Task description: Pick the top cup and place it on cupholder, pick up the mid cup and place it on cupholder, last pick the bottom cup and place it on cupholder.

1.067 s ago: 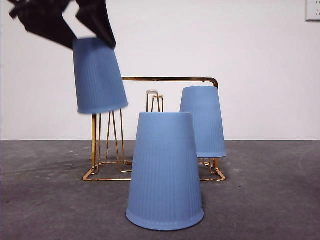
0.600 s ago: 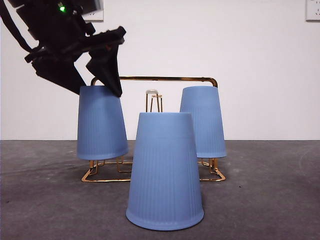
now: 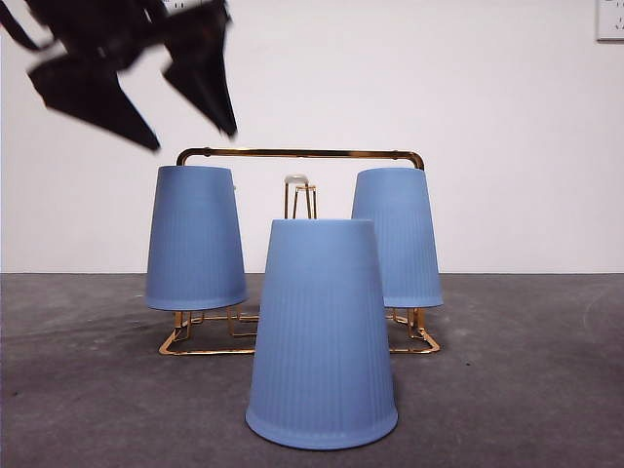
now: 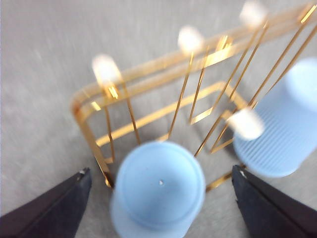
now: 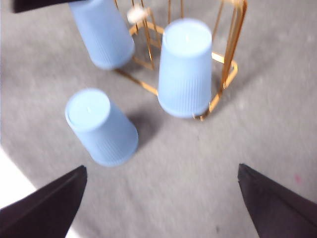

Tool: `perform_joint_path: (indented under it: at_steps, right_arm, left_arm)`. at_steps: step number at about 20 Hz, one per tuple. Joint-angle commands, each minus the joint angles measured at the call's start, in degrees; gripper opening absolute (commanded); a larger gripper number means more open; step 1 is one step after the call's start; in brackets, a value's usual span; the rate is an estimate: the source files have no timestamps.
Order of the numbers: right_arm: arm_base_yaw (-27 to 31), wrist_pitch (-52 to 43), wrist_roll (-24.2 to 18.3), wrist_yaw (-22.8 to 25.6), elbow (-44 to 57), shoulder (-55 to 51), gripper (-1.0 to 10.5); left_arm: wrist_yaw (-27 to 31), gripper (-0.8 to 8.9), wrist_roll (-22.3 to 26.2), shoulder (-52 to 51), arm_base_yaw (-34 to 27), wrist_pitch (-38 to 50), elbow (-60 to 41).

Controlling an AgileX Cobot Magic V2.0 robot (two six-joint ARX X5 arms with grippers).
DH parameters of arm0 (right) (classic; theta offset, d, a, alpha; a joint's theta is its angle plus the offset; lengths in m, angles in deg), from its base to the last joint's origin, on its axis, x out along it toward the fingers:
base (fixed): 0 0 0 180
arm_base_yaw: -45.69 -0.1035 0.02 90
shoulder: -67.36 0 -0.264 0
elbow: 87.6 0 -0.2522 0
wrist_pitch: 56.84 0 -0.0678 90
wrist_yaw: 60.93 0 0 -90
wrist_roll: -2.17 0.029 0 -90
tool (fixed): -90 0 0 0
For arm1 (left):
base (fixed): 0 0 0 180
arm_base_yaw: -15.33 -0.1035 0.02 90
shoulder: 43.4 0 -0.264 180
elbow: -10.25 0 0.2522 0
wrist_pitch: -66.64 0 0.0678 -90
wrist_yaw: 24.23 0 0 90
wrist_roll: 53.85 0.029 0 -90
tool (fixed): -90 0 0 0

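The gold wire cupholder [image 3: 302, 153] stands mid-table with two upside-down blue cups on its prongs, a left cup [image 3: 195, 239] and a right cup [image 3: 397, 239]. A third blue cup [image 3: 322, 331] stands upside down on the table in front of it. My left gripper [image 3: 195, 139] hangs open just above the left cup, apart from it; its wrist view shows that cup [image 4: 157, 186] below the spread jaws of the gripper [image 4: 161, 170]. My right gripper [image 5: 161, 167] is open and empty, high over the table cup [image 5: 101, 126] and the rack [image 5: 230, 59].
A white-tipped free prong [image 3: 296, 181] rises in the rack's middle. Grey table surface [image 3: 526, 390] spreads around the rack. A white wall stands behind, with a socket [image 3: 610, 19] at the upper right.
The left gripper lowered a cup onto the rack's left prong, let go of it, and has risen open above it. The other two cups have not moved.
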Motion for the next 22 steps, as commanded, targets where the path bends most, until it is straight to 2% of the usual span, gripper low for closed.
perform_joint_path:
  at_steps: [1, 8, 14, 17, 21, 22]
  right_arm:
    - [-0.3, -2.7, 1.0, -2.1, -0.2, 1.0, 4.8]
    - [-2.0, -13.7, 3.9, -10.1, -0.2, 9.9, 4.8]
    - [-9.5, -22.4, 5.2, -9.8, -0.2, 20.5, 4.8]
    - [-12.1, -24.8, 5.2, -7.0, -0.2, 25.6, 5.0]
    - [-14.3, -26.8, 5.2, -6.0, -0.2, 31.1, 5.0]
    - [-15.0, -26.9, 5.2, -4.8, -0.2, 32.5, 5.3]
  left_arm:
    - [-0.2, 4.50, -0.5, -4.9, 0.3, -2.6, 0.9]
    - [-8.3, 4.36, -1.1, -20.4, 0.3, -15.4, 0.9]
    - [-9.1, 4.36, -2.1, -27.3, 0.3, -22.4, 0.9]
    - [-9.1, 4.36, -2.2, -28.4, 0.3, -24.0, 0.9]
    - [-9.1, 4.35, -2.2, -28.6, 0.3, -24.9, 0.9]
    - [-9.1, 4.36, -2.2, -28.6, 0.3, -25.1, 0.9]
